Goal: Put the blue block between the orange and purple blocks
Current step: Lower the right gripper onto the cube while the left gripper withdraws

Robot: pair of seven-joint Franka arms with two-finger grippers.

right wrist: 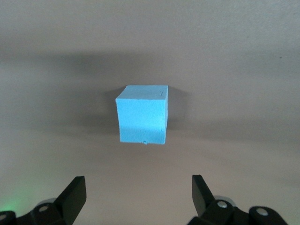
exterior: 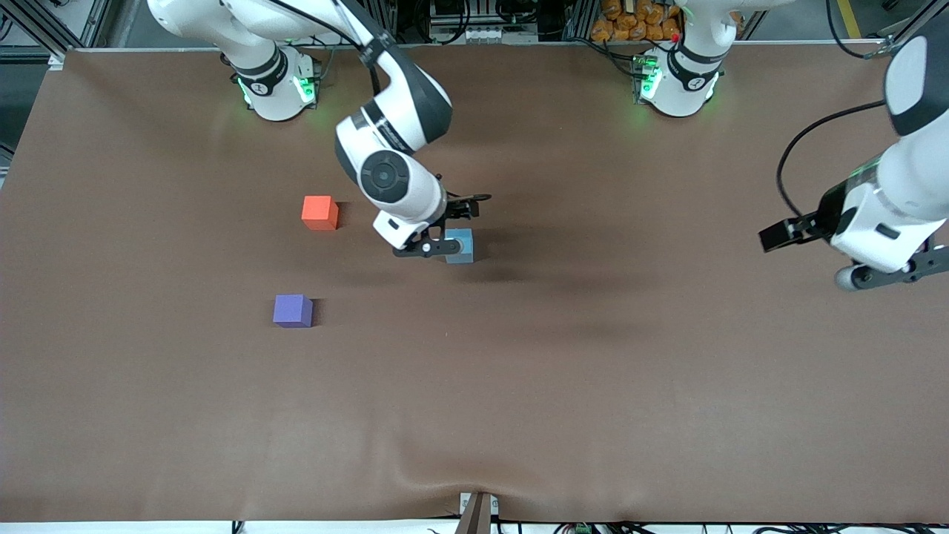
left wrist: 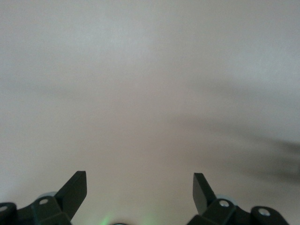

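The blue block (exterior: 461,246) (right wrist: 143,115) rests on the brown table, farther toward the left arm's end than the other two cubes. My right gripper (exterior: 445,228) (right wrist: 138,192) is well above it, open; the block sits below the fingertips, not between them. The orange block (exterior: 319,212) lies toward the right arm's end. The purple block (exterior: 292,310) lies nearer the front camera than the orange one, with bare table between them. My left gripper (exterior: 808,259) (left wrist: 139,190) waits open over bare table at the left arm's end, holding nothing.
The brown table cover (exterior: 593,371) has a raised wrinkle (exterior: 445,463) near the edge closest to the front camera. The two arm bases (exterior: 278,85) (exterior: 678,81) stand along the edge farthest from that camera.
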